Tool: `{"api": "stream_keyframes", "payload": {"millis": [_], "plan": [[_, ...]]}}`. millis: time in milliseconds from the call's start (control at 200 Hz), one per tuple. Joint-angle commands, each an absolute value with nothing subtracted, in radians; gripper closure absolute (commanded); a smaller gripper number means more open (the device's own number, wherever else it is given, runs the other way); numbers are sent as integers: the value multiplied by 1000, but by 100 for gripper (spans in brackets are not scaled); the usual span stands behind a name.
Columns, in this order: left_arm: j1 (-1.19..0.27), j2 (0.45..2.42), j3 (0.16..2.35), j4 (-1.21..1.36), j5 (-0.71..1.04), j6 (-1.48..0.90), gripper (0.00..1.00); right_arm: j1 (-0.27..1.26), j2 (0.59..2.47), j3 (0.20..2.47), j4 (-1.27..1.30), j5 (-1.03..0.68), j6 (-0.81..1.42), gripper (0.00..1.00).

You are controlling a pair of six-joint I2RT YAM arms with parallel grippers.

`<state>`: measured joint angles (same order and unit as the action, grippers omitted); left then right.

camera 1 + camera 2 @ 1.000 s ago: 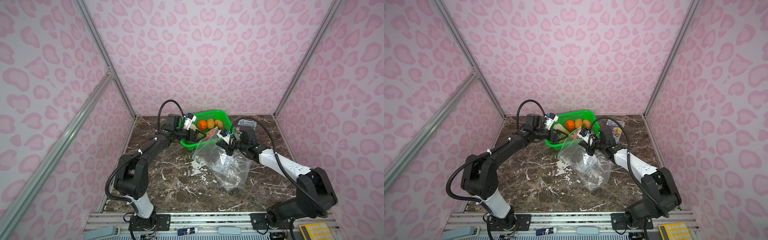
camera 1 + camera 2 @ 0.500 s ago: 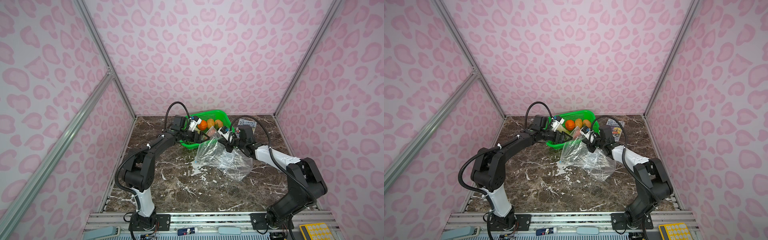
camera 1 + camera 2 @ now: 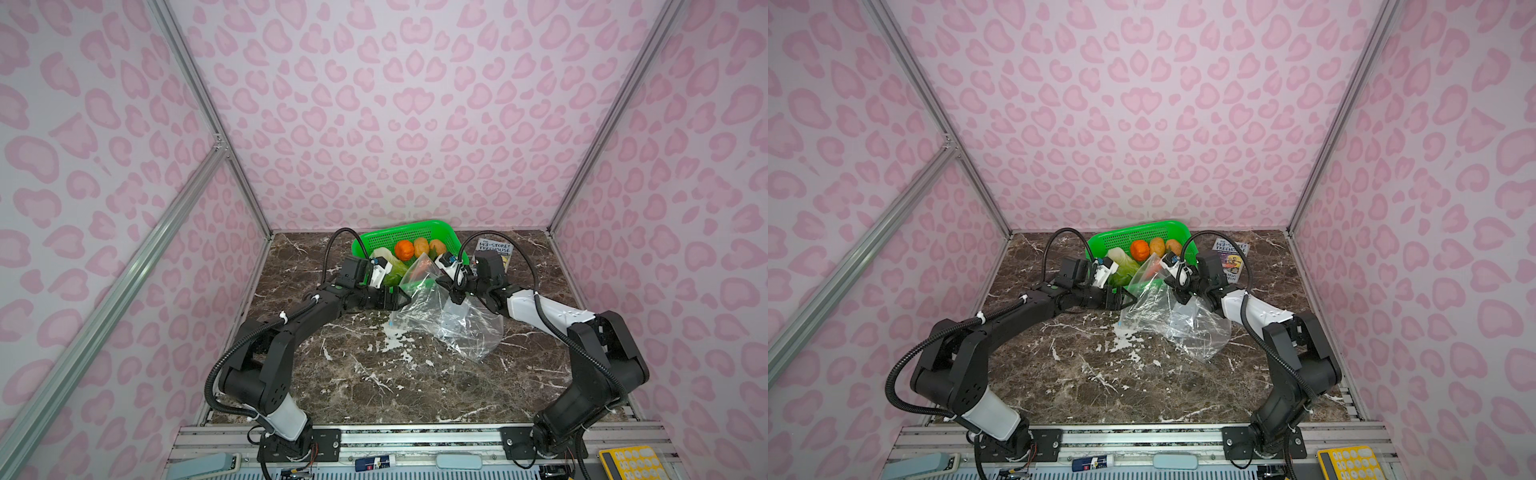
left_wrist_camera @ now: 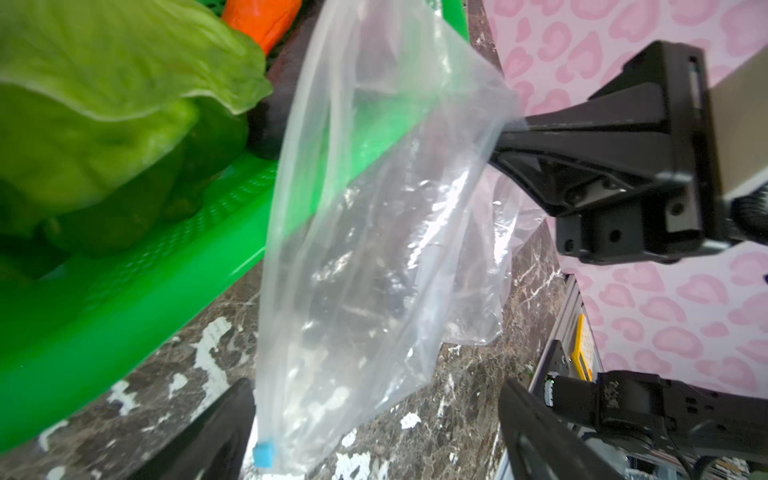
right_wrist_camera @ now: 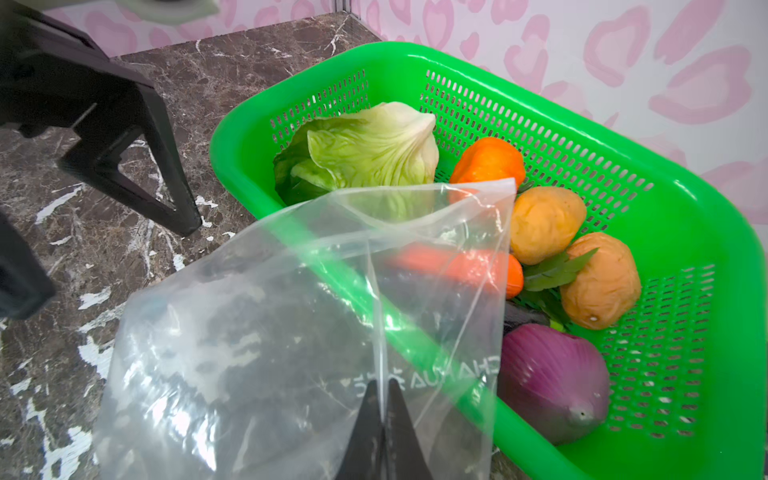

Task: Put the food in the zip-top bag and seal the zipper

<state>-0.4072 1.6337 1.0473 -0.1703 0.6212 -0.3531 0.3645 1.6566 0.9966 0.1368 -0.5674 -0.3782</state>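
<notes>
Opening step: the right claw (image 5: 384, 388) pinches the clear zip-top bag (image 3: 449, 324), one side raised off the counter (image 3: 374, 374) beside the green basket (image 5: 257, 108) holding all the food (image 5: 544, 224). The left claw (image 4: 374, 382), spread wide, must next catch the zipper (image 4: 270, 249), seemingly shut, near its blue slider (image 4: 264, 455).

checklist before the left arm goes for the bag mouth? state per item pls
1. Right gripper holds the zip-top bag: ok, shut on the plastic.
2. Left gripper ready: ok, jaws wide, empty.
3. Zipper near it: ok, the blue slider sits beside one finger.
4. Bag mouth open: cannot tell.
5. Bag empty: ok, nothing inside.
6. Food access: not ok, the bag's corner drapes over the green basket and covers most of the carrot; the cabbage is partly covered.
</notes>
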Motion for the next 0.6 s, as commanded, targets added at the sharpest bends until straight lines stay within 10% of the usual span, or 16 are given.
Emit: {"api": "stream_keyframes", "payload": {"millis": [0, 595], "plan": [[-407, 1659, 1057, -142, 593, -380, 7, 365, 1653, 988, 166, -566, -377, 100], [-443, 1746, 1123, -66, 642, -357, 15, 365, 1645, 992, 172, -590, -369, 100]]}}
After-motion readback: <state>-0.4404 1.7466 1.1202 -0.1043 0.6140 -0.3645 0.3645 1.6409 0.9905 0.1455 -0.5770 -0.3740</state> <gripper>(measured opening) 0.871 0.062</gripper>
